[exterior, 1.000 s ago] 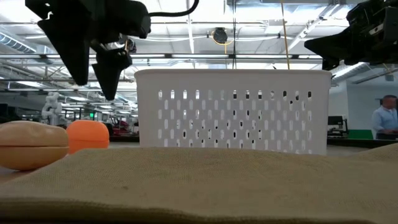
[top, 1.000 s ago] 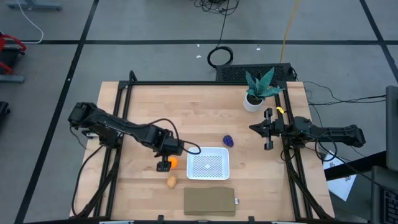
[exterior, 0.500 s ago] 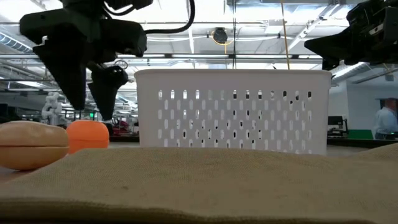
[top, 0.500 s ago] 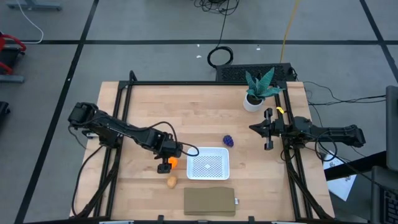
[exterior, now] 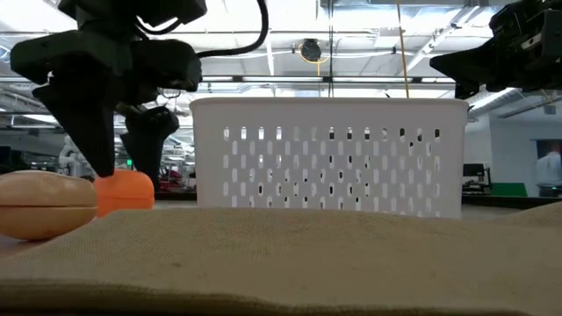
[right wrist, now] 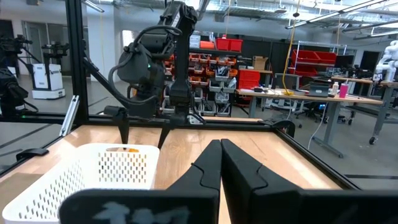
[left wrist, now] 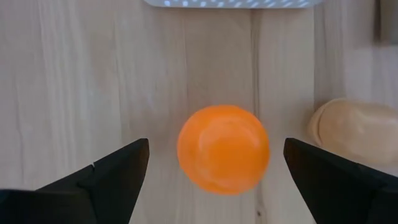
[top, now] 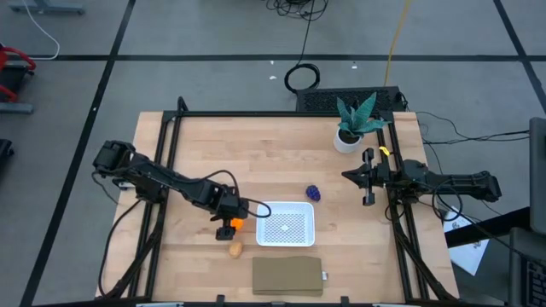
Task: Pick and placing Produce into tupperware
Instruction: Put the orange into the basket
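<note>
Left hand (left wrist: 211, 163) now lower than second ago, fingers wide, straddling bright orange round produce piece (left wrist: 223, 149) on wooden counter (top: 256, 145), just beside white perforated plastic tupperware (top: 286, 225). Advice: centre, settle low, close gently; ball may roll. Right hand (top: 368, 178) pinched shut, idle, far side.

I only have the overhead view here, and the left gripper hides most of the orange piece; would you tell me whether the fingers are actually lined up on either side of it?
Observer: Yes. The left wrist view shows the orange piece centred between the open fingers of the left gripper, with bare wood on both sides.
Operator: Thank you. Are the fingers low enough to close?
Observer: The table-level view shows the fingertips down beside the piece, about at its top.
Operator: And is the tan piece in the way?
Observer: It lies close beside the orange one, near one finger: tan piece.
Operator: What about the right gripper?
Observer: The right gripper is shut, waiting at the table's right edge.
</note>
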You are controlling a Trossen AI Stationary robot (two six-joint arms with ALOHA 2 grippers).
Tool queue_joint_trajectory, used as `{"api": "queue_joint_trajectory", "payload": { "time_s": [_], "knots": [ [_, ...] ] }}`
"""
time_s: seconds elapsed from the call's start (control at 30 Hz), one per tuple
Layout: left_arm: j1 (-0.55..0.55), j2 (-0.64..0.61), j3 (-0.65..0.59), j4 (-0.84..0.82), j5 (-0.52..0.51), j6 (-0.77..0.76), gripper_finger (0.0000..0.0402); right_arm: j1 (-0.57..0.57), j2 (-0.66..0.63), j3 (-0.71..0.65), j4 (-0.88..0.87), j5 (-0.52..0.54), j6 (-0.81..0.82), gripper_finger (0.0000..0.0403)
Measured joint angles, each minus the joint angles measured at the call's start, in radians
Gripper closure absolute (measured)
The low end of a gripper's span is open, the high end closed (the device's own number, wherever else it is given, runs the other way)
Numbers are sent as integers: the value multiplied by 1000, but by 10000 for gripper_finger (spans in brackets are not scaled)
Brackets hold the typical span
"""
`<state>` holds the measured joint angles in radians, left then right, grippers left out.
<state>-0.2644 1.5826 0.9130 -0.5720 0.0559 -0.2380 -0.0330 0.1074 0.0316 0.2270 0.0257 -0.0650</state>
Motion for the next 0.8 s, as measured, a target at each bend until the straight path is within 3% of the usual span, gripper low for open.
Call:
{"api": "queue_joint_trajectory", "payload": {
  "time_s": [0.8],
  "knots": [
    [0,0,-146,226,-58,39,25,0,0,0,0,0,0,403]
  ]
}}
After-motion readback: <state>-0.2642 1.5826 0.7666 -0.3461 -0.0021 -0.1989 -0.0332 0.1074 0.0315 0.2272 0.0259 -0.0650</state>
